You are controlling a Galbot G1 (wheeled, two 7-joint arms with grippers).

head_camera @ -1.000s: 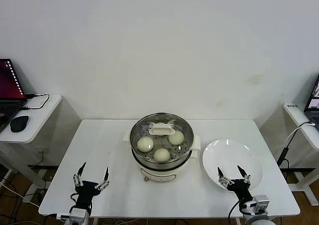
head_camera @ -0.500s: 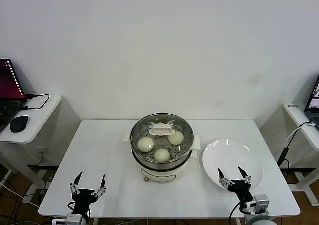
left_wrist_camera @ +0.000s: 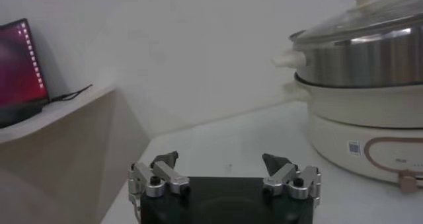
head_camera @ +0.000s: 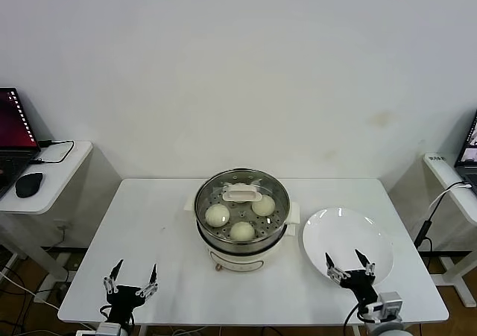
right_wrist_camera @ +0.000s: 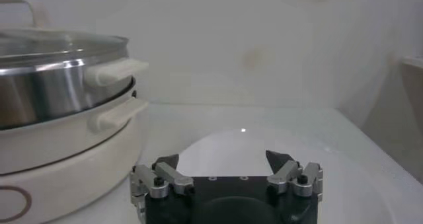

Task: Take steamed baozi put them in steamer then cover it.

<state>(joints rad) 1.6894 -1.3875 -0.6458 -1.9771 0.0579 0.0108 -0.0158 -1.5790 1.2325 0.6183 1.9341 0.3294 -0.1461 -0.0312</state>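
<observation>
The steamer [head_camera: 242, 243] stands at the table's middle, a shiny steel pot on a cream-white base, with a clear glass lid [head_camera: 242, 195] resting on it. Through the lid three steamed baozi show: one [head_camera: 217, 215], another [head_camera: 263, 205] and a third [head_camera: 241, 231]. My left gripper [head_camera: 133, 276] is open and empty near the front left edge, well left of the steamer [left_wrist_camera: 370, 93]. My right gripper [head_camera: 346, 264] is open and empty over the front part of the white plate [head_camera: 347, 235]. Its wrist view shows the steamer [right_wrist_camera: 59, 113] off to one side.
A white side desk [head_camera: 45, 173] at the far left carries a laptop [head_camera: 13, 131] and a black mouse [head_camera: 29, 184]. Another desk edge with cables [head_camera: 451, 191] sits at the far right.
My left gripper has drawn back toward the table's front edge and slightly left, staying open. The right gripper has barely moved. Steamer, lid and baozi are unchanged.
</observation>
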